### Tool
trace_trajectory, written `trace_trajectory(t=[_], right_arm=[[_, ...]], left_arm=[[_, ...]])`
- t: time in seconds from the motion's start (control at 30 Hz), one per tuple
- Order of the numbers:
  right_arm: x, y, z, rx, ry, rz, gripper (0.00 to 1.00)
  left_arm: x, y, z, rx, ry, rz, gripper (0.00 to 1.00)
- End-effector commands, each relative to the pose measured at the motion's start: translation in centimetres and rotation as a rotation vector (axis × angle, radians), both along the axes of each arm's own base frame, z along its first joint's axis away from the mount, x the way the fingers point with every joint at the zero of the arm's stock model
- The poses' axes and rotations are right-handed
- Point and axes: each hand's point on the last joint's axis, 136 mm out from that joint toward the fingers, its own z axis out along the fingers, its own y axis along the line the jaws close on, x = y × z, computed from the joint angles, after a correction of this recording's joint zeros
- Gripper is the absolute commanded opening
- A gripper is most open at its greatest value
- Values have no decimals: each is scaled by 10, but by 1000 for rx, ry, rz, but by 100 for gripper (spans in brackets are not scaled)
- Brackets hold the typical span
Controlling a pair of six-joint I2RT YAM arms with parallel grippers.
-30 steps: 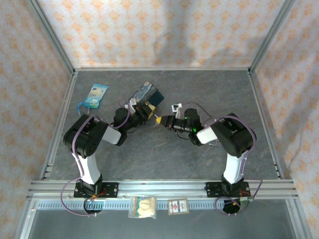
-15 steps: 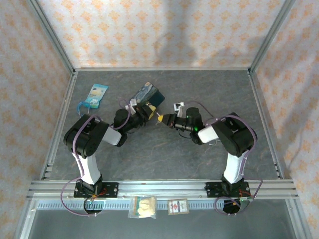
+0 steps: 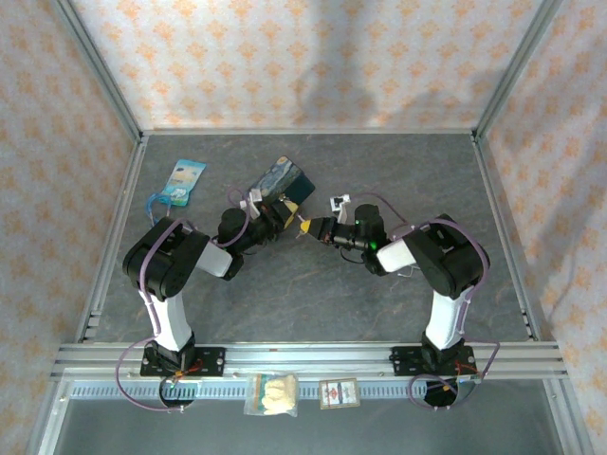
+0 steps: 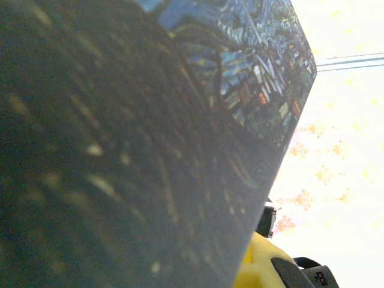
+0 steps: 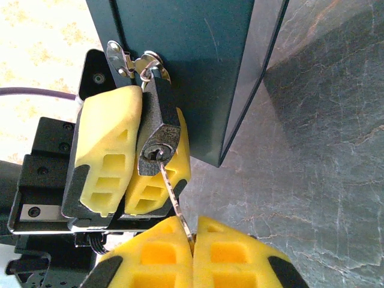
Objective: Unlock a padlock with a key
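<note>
The key (image 5: 173, 195) is sitting tip-first in the padlock (image 5: 159, 123) keyhole
The left gripper (image 5: 141, 153) is clamping the padlock, which is hanging on the blue tin (image 5: 198, 60); the right gripper (image 5: 193, 235) is pinching the key.

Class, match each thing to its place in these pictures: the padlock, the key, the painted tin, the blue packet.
Things:
1. padlock
2. key
3. painted tin
4. blue packet

Places:
a) lying flat at the far left of the table
b) between the yellow pads of the left gripper
c) pinched by the right gripper, tip at the keyhole
d) carries the clasp that the lock hangs from

Pairs: 1-b, 2-c, 3-d, 4-a
</note>
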Motion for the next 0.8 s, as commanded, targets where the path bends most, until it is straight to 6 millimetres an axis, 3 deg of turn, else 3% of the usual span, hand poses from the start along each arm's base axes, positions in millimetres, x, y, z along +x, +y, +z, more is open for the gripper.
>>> trace_trajectory(t=[0.0,0.4,0.77], right_arm=[[-1,-3,19,19,-66,-1,0],[10,-3,24,53,-70,-8,0],[18,-2,43,139,13,52,0]], left_arm=[[-1,-10,11,-6,-51,-31,0],[-9,-19,17,0,-73,-66,0],[-26,-30,25,-19,-137,-148,0]])
